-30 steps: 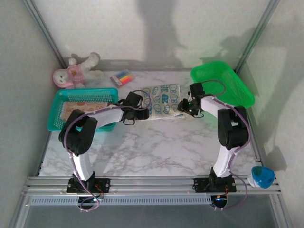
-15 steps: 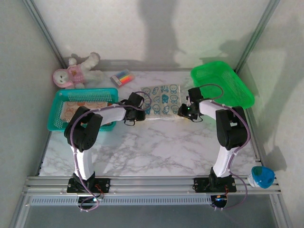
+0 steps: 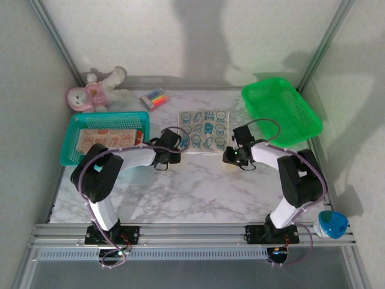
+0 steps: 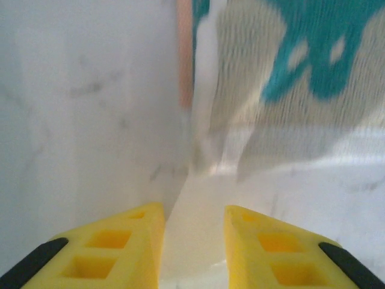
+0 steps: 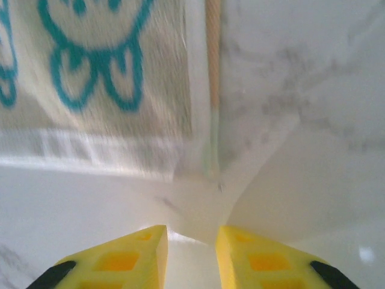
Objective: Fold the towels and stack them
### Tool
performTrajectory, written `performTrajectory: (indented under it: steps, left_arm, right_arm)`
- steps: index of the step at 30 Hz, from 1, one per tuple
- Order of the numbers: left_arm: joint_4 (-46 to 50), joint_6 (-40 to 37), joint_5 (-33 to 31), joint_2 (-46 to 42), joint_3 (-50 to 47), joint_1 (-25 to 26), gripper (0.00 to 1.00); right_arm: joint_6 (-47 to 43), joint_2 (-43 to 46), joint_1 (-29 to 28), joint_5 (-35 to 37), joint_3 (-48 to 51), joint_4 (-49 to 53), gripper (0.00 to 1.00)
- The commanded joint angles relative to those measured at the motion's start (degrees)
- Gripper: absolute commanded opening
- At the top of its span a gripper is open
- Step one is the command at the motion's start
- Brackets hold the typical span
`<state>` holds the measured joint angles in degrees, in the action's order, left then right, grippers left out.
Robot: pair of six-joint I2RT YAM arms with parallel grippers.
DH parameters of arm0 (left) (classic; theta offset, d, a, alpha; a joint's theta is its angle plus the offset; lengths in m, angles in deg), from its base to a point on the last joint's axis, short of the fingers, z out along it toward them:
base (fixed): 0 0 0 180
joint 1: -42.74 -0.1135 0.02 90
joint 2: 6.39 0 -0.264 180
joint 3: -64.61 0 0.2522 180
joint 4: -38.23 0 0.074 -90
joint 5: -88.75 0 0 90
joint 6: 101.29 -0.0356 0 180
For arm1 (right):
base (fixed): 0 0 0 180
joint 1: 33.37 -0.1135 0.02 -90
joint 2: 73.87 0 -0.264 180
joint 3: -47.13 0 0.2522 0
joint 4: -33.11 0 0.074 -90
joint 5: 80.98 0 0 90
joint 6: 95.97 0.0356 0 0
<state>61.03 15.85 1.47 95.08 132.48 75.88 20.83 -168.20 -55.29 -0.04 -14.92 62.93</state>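
Both arms have drawn nearer, pulling the white square towel with blue cartoon prints (image 3: 206,129) flat on the marble table (image 3: 198,186), far centre; left gripper (image 4: 192,220) and right gripper (image 5: 191,238) each sit part open just beside a near corner; folding appears ready to begin.

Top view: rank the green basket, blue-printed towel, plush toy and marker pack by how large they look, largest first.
1. green basket
2. blue-printed towel
3. plush toy, fairly close to the towel
4. marker pack

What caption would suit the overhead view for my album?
Left gripper and right gripper sit part open beside the near corners of the white-and-blue towel.
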Motion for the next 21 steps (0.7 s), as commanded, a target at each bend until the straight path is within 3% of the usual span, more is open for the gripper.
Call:
performTrajectory:
  steps: [1,6,12,21]
  left_arm:
    - [8.02,3.33,-1.21,-3.41,-5.17,2.36,0.31]
    - [8.3,5.03,-1.36,-8.67,-6.31,2.69,0.33]
    - [8.25,4.13,2.44,-11.11,1.8,-3.22,0.31]
    - [6.31,2.74,7.63,5.18,22.78,-10.81,0.19]
  right_arm:
    - [3.3,3.76,-0.77,-0.48,5.25,7.78,0.28]
    - [3.95,9.15,-1.51,0.39,4.65,9.42,0.28]
    - [2.85,9.84,-1.47,3.66,-3.86,12.58,0.28]
    - [2.18,-1.41,1.36,7.81,-19.35,11.44,0.25]
